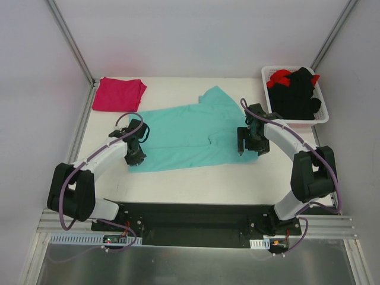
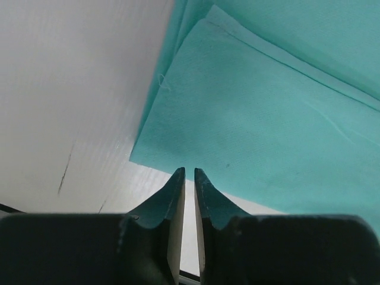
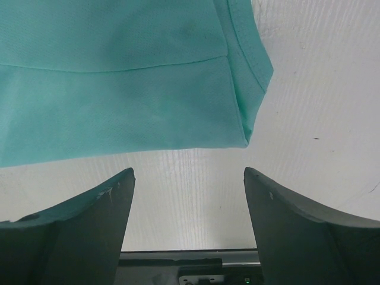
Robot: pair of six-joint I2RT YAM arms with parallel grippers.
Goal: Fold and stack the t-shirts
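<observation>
We see a fine-knit teal shirt [image 1: 184,133] lying flat, its edge doubled over. The left end effector [image 2: 189,171] at its corner is nearly pressed together and empty. The right end effector [image 3: 189,173] at its hem is spread, holding nothing.

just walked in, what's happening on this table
Two robot arms are working on a teal t-shirt spread, partly folded, on the table. The left gripper sits nearly closed at the shirt's near left edge, gripping nothing. The right gripper is open at its right edge, also empty. A folded pink t-shirt lies in the far left corner. A white basket at the far right holds black and red garments.
</observation>
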